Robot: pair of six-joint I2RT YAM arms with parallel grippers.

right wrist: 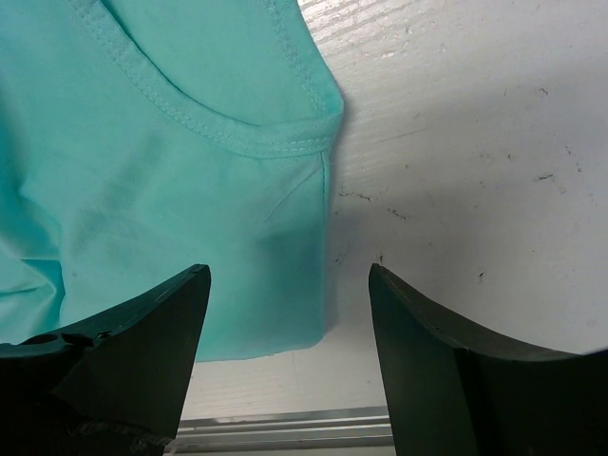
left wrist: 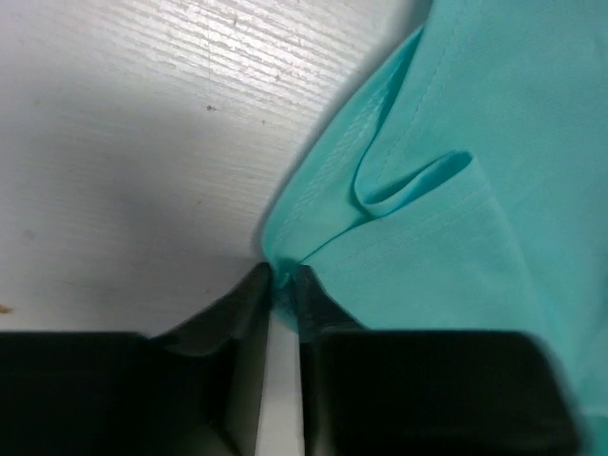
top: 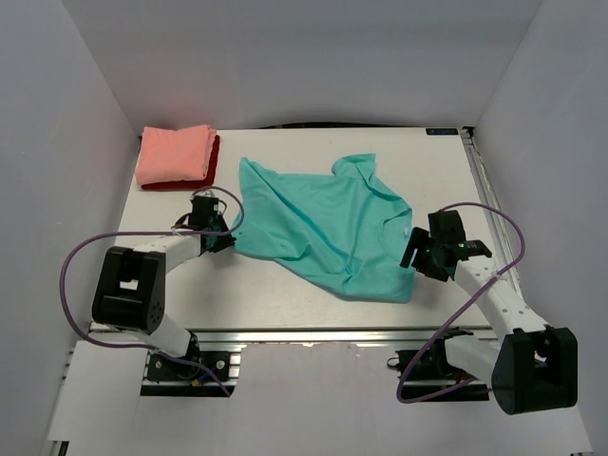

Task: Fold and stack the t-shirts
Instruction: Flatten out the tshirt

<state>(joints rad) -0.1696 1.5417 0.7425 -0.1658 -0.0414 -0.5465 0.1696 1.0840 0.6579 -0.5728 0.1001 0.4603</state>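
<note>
Teal shirt [top: 323, 223] lies crumpled mid-tabletop [top: 275, 294]. Left gripper [left wrist: 282, 278] is pinched nearly shut on its left corner. Right gripper [right wrist: 285, 277] gapes empty over the collar-side edge, apparently to pull it flat.

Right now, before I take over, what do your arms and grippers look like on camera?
The left arm and right arm match: white links with chunky black joint housings, and a purple cable looping along each. The left gripper and right gripper each have two dark, wedge-shaped fingers. No markings are readable.
</note>
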